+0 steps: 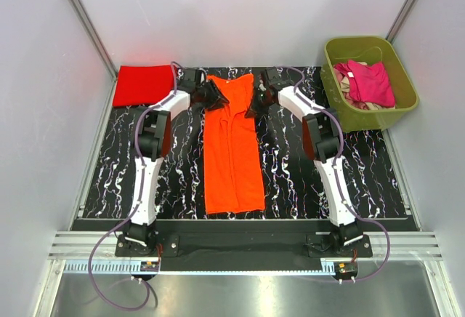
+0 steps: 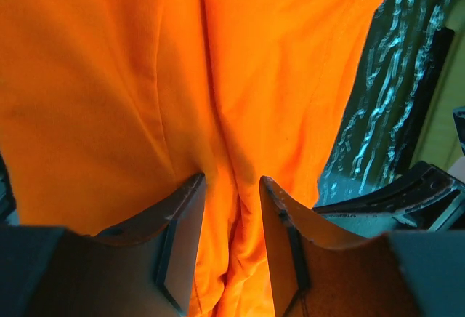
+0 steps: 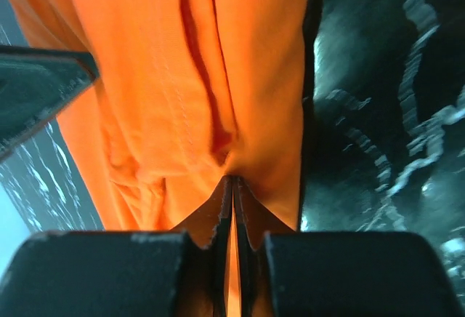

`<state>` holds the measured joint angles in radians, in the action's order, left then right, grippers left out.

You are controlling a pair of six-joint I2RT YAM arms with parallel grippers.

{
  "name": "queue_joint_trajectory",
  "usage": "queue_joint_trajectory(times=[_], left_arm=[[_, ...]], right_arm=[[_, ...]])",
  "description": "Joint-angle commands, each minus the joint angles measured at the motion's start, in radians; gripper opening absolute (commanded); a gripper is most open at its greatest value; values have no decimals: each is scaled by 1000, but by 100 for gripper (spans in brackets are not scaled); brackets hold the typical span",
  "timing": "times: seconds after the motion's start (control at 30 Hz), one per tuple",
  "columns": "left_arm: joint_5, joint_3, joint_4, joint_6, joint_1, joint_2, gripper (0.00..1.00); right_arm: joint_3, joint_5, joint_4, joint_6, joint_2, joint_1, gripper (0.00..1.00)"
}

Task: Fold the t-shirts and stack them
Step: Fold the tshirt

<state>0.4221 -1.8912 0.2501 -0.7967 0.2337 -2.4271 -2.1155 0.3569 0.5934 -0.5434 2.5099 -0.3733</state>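
An orange t-shirt [image 1: 232,150] lies folded into a long strip down the middle of the black marbled table [image 1: 116,164]. My left gripper [image 1: 219,99] is over the middle of the shirt's upper part. In the left wrist view the left gripper [image 2: 232,182] has its jaws apart, with a ridge of orange cloth [image 2: 145,77] between the fingers. My right gripper [image 1: 253,104] is at the far right edge. In the right wrist view the right gripper [image 3: 232,179] is shut, pinching a fold of the orange shirt [image 3: 189,62]. A folded red t-shirt [image 1: 144,84] lies at the back left.
A green bin [image 1: 404,107] holding pink [image 1: 370,83] and other clothes stands at the back right, off the table's edge. Grey walls enclose the table on three sides. Bare table [image 3: 385,113] shows right of the shirt edge.
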Motion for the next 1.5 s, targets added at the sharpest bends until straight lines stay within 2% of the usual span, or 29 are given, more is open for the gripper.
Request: queue_joint_trajectory(times=[0.0, 0.13, 0.27, 0.43, 0.63, 0.73, 0.77, 0.8, 0.83, 0.93, 0.97, 1.1, 1.27, 1.47], left_arm=[[53, -118, 26, 5, 15, -91, 43], [69, -219, 106, 53, 15, -113, 46], [66, -214, 155, 123, 3, 7, 53], [24, -86, 251, 241, -27, 229, 61], [3, 160, 351, 341, -28, 526, 65], [15, 373, 374, 332, -28, 669, 64], [26, 438, 373, 323, -28, 741, 63], [38, 563, 371, 309, -24, 775, 63], [38, 627, 367, 307, -16, 848, 63], [40, 851, 341, 274, -7, 956, 63], [41, 900, 331, 242, -4, 1023, 63], [66, 1149, 273, 140, 36, 1157, 64], [102, 1319, 163, 44, 81, 1218, 63], [115, 1376, 118, -2, 131, 1156, 64]], right_arm=[[-70, -29, -17, -49, 42, 51, 8], [-113, 36, -15, -14, 73, 74, 11], [-196, 74, 61, 33, 76, 76, 15], [-276, 77, 187, 72, 20, 76, 27], [-209, 102, 338, 120, -123, 76, 43], [-10, 122, 344, 151, -270, 76, 53], [111, 128, 330, 160, -352, 76, 55], [183, 155, 310, 161, -399, 76, 59], [325, 177, 265, 161, -445, 76, 61], [536, 266, 192, 142, -620, 74, 65], [672, 289, 142, 116, -698, 70, 65], [972, 362, 13, 43, -865, 25, 67], [1276, 381, -195, -88, -985, -73, 70], [1451, 376, -383, -199, -996, -142, 68]])
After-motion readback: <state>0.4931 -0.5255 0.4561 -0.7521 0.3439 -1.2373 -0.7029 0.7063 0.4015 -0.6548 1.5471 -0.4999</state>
